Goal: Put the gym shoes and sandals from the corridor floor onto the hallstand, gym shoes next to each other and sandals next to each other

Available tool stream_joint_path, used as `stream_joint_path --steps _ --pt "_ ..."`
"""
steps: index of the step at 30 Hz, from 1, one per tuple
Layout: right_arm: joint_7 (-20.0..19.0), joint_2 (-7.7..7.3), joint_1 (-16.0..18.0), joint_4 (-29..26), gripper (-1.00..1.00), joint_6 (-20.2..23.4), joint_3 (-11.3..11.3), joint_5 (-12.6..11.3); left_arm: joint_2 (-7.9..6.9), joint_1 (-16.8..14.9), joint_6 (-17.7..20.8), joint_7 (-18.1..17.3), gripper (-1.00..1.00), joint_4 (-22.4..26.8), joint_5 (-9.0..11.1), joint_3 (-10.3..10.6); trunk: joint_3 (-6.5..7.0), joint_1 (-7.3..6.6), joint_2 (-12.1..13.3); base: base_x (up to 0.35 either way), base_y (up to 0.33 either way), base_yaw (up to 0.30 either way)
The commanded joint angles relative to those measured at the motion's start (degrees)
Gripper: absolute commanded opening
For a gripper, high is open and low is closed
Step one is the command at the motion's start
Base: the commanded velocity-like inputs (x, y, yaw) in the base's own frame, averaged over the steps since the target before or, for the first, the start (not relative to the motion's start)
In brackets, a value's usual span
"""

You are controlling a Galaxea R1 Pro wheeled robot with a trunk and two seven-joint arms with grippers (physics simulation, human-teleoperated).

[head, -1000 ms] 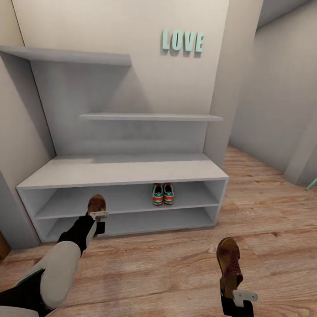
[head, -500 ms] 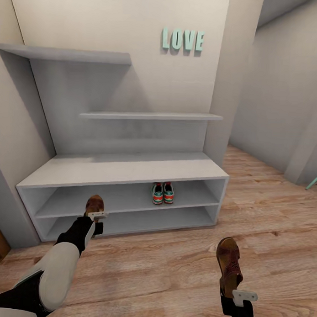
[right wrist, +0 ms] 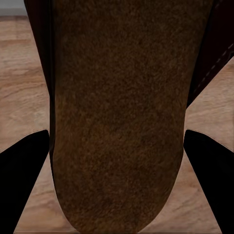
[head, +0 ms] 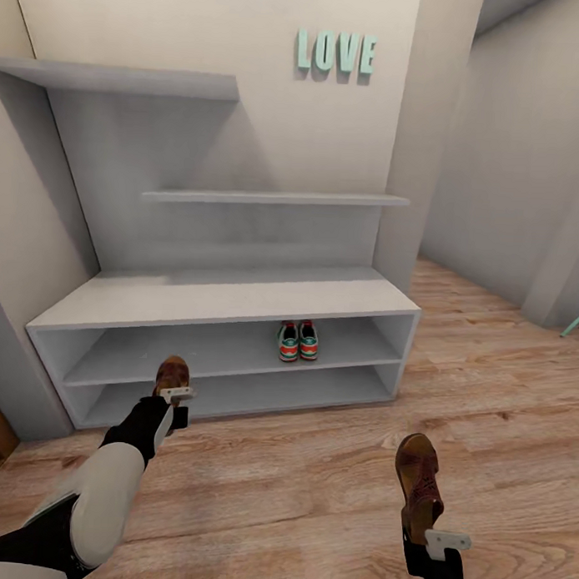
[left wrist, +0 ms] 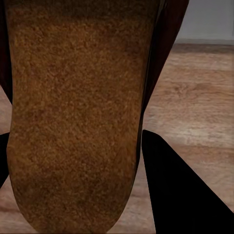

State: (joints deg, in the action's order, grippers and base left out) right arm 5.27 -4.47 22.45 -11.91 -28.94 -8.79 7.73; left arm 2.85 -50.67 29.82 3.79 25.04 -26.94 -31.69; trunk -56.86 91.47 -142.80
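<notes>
Each hand, left [head: 176, 394] and right [head: 444, 541], clamps a sandal; wrist views show soles [left wrist: 73, 117].

Sandals block both wrist cameras; grippers mostly out of sight.

In the left wrist view a sandal [left wrist: 73, 117] runs off the top, hiding its straps and most of the floor [left wrist: 195, 97]; the dark fingers [left wrist: 180, 195] are cut by the lower edge. The right wrist view's sandal [right wrist: 119, 112] is cropped likewise. In the head view the right gripper [head: 435, 537] is cut by the bottom edge, the left gripper [head: 173, 396] is visible below its sandal [head: 173, 374], the sneakers [head: 298, 341] are too small for detail, and the rack [head: 222, 297] loses its top shelf at the left edge.
</notes>
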Motion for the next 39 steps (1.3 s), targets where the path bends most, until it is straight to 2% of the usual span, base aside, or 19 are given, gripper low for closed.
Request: stream_joint_path --steps 1,15,26,28,31,39 --pt "0.3 0.03 0.0 0.0 -1.00 -0.2 -0.3 0.6 0.06 0.0 0.2 0.0 -1.00 0.1 -0.1 -0.2 -0.33 0.21 -0.4 0.000 0.000 0.000" --pt "0.3 -0.01 0.0 0.1 -1.00 -0.2 -0.2 0.7 0.05 0.0 0.2 0.0 -1.00 0.2 0.0 -0.2 -4.16 0.57 -0.6 0.000 0.000 0.000" --pt "0.3 -0.02 0.0 0.1 -1.00 -0.2 -0.2 0.7 0.13 0.1 -1.1 -0.1 -1.00 0.3 0.0 -0.3 -4.17 0.57 -0.6 0.014 0.000 0.000" --pt "0.3 -0.02 0.0 0.1 -1.00 -0.2 -0.2 0.7 0.14 0.2 -3.2 -0.1 -1.00 -0.1 0.0 -0.3 -4.17 0.57 -0.6 0.225 -0.002 0.000" --pt "0.3 -0.02 0.0 0.1 -1.00 -0.2 -0.2 0.7 0.14 0.2 -4.4 -0.1 -1.00 -0.3 0.0 -0.4 -4.17 0.57 -0.6 0.291 -0.040 0.000" --pt "0.3 -0.02 0.0 0.1 -1.00 -0.2 -0.2 0.7 0.22 0.2 -4.8 0.0 -1.00 -0.3 0.0 -0.5 -4.17 0.57 -0.6 0.323 -0.073 0.000"
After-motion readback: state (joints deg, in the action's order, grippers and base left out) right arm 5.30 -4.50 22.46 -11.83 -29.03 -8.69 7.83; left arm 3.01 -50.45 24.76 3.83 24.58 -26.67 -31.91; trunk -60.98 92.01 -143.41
